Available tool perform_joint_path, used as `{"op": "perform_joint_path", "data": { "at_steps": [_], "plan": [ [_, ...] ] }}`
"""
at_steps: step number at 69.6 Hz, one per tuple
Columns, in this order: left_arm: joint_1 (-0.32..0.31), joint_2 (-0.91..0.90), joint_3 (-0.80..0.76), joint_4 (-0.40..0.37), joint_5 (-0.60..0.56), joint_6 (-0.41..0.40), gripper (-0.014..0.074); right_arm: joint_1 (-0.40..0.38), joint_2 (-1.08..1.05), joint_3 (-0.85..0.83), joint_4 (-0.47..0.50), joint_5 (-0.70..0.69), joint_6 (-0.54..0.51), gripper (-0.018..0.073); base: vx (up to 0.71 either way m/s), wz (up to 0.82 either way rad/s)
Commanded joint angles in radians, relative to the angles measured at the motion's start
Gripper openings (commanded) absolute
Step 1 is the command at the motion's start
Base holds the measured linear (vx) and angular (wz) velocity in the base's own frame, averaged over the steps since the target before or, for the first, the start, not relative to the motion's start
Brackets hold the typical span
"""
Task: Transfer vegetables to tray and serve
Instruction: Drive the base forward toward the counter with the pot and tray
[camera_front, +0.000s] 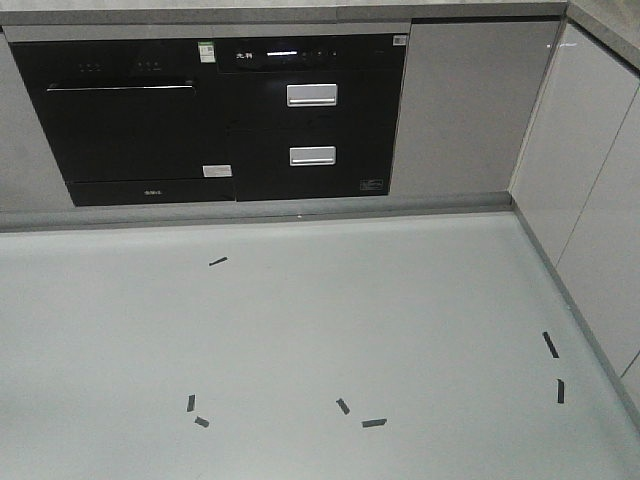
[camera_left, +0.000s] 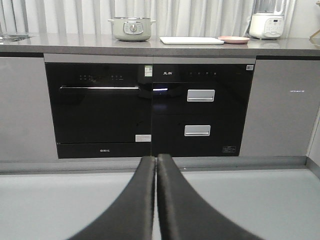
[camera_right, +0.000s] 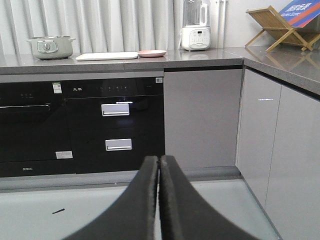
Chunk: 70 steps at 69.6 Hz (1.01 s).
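Currently robot stands well apart from table (camera_left: 75, 50). Left gripper (camera_left: 156, 160) jaws clenched, empty; right gripper (camera_right: 159, 160) likewise. Tray (camera_left: 191, 40) near table front edge, pink plate (camera_left: 233, 39) just beside. Lettuce not visible. Drive base closer first, squarely facing tray.

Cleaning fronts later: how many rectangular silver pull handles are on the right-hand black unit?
2. The upper handle is on the top drawer of the black unit; the lower handle sits directly below on the next drawer. None appear hidden.
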Motion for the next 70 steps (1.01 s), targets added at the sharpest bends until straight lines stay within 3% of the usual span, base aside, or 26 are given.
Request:
{"op": "perform_joint_path", "data": {
  "at_steps": [1, 70],
  "plan": [
    [0.002, -0.015, 0.008, 0.000, -0.069, 0.000, -0.0008, -0.006, -0.001, 0.006, -0.008, -0.079, -0.002, -0.0004, 0.00, 0.00],
    [0.002, -0.015, 0.008, 0.000, -0.069, 0.000, -0.0008, -0.006, -0.001, 0.006, -0.008, -0.079, -0.002, -0.0004, 0.05, 0.00]
  ]
}}
